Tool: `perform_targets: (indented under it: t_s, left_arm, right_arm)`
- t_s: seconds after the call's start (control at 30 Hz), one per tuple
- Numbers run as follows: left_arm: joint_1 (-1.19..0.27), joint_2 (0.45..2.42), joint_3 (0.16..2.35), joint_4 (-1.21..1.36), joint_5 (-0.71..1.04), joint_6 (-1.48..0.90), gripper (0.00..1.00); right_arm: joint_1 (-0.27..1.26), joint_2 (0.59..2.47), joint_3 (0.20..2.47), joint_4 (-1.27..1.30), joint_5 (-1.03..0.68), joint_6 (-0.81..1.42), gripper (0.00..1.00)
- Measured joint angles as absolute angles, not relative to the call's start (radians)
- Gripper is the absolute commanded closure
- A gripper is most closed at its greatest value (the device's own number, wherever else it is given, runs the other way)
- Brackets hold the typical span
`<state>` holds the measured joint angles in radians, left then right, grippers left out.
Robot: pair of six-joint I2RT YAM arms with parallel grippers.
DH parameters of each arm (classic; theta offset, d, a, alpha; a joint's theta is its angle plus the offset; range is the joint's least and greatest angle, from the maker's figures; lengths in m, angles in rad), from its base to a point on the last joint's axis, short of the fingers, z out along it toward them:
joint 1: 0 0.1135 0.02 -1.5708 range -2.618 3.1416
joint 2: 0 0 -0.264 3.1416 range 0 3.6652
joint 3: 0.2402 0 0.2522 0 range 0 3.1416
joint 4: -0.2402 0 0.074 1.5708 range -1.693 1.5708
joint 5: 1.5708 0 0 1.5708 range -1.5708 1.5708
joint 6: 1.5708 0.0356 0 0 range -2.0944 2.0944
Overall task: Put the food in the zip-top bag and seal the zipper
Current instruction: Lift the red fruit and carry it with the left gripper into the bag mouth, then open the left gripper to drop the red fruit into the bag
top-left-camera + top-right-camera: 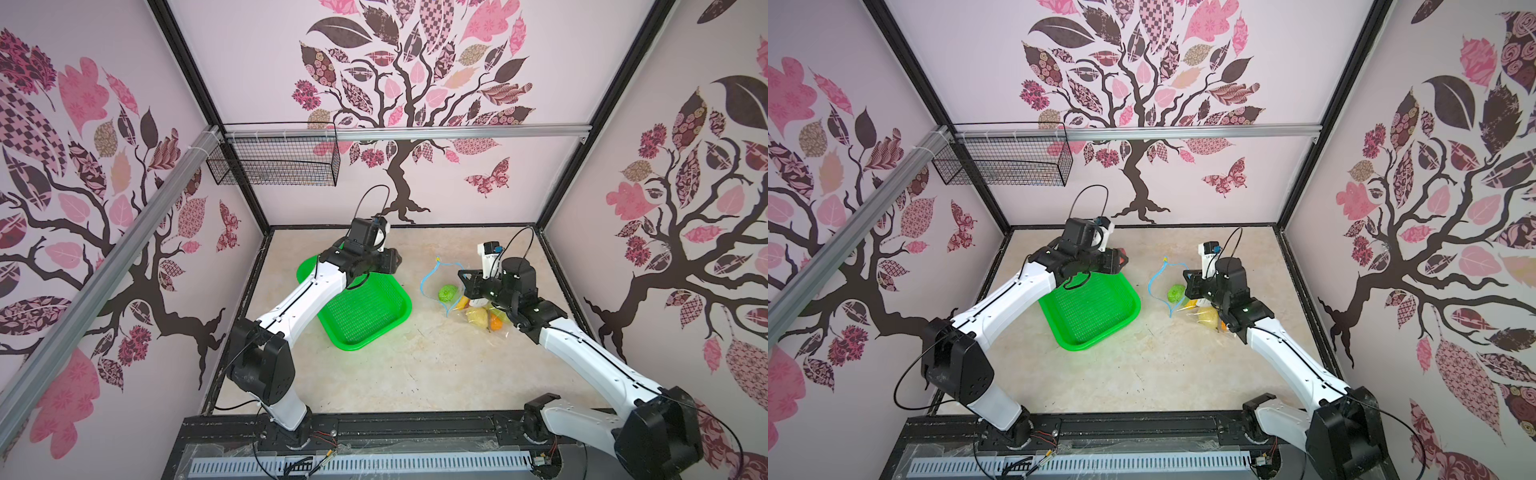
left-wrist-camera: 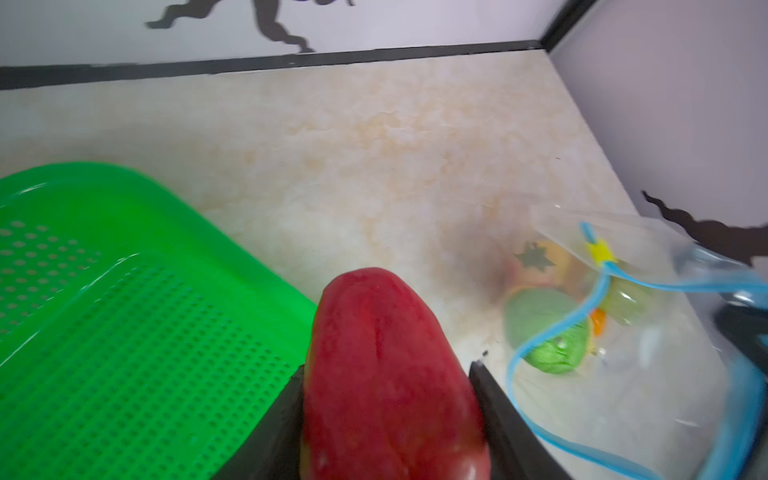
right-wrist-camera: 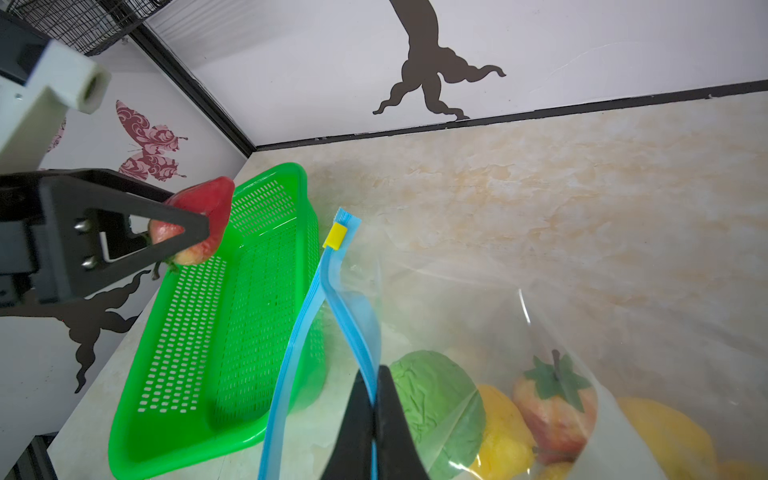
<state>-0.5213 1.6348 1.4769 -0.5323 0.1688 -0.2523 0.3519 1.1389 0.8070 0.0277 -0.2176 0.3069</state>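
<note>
We hold a strawberry (image 2: 390, 374) in our left gripper (image 2: 390, 365). The jaws are clamped on its sides and its red tip sticks out past the fingertips. In both top views this gripper (image 1: 397, 262) hangs off the table (image 1: 415, 365) by the far end of the green basket (image 1: 365, 316), on the side toward the bag (image 1: 478, 322) but well apart from it. Through the right wrist camera we see no food in the basket (image 3: 249, 311). Our right gripper (image 3: 376, 395) has its jaws together, pinching one strip of the blue zipper (image 3: 316, 311) at the bag's (image 3: 623, 311) mouth. The mouth is open: in a top view the two strips (image 1: 428, 278) bow apart into a loop. The yellow slider (image 3: 335, 236) sits at the far end of the zipper. The bag lies on the table to the right of the basket. Inside it lie a green ball (image 3: 432, 399) nearest the mouth, a lemon (image 3: 503, 432) touching it, a red fruit (image 3: 552, 415) with a green leaf cap, and more yellow pieces behind that we cannot make out clearly.
</note>
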Motion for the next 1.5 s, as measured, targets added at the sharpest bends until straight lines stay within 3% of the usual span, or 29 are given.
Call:
perform_targets:
  t_s: [0.33,0.87,0.93,1.03,1.27,1.5]
  left_arm:
    - [-0.671,1.638,1.479,-0.427,0.23,-0.266,0.47]
    - [-0.706,1.842,1.52,-0.427,0.336,-0.328,0.43]
    - [-0.71,1.849,1.525,-0.431,0.347,-0.339,0.36]
    - [-0.712,1.856,1.542,-0.435,0.359,-0.353,0.15]
    - [-0.714,1.838,1.562,-0.449,0.344,-0.366,0.12]
    - [-0.699,1.665,1.546,-0.462,0.172,-0.34,0.02]
  right_arm:
    - [0.352,1.139,0.807,0.034,-0.252,0.307,1.0]
    - [0.352,1.139,0.807,0.035,-0.258,0.307,1.0]
    - [0.352,1.139,0.807,0.035,-0.258,0.307,1.0]
    - [0.352,1.139,0.807,0.034,-0.258,0.307,1.0]
    - [0.352,1.139,0.807,0.034,-0.255,0.307,1.0]
    - [0.352,1.139,0.807,0.034,-0.242,0.306,1.0]
